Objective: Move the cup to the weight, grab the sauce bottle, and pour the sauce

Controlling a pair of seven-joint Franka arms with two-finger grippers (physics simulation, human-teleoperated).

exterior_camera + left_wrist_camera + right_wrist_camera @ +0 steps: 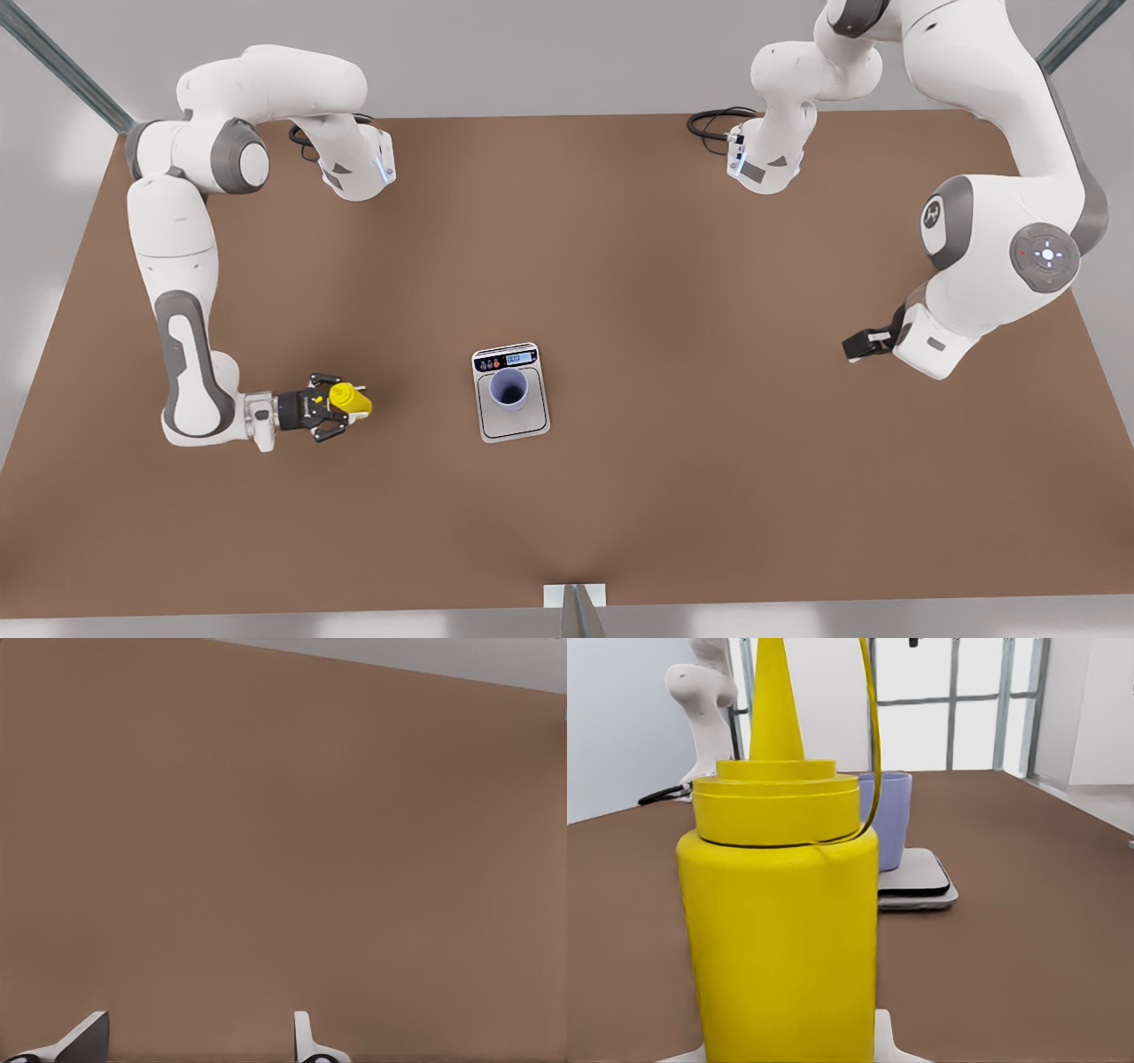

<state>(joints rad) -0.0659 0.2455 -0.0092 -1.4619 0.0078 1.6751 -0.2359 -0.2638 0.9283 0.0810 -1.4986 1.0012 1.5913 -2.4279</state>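
The right end effector [341, 409] holds the sauce bottle [349, 399]. The cup [509, 388] sits on the weight [511, 393]. The left end effector [858, 346] waits, fingers apart.

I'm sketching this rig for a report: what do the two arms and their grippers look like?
Both arms are glossy white with grey joint bands and black cables at the bases. The right gripper is black; the left gripper is black with a white band. One joint cap carries a round button pad.
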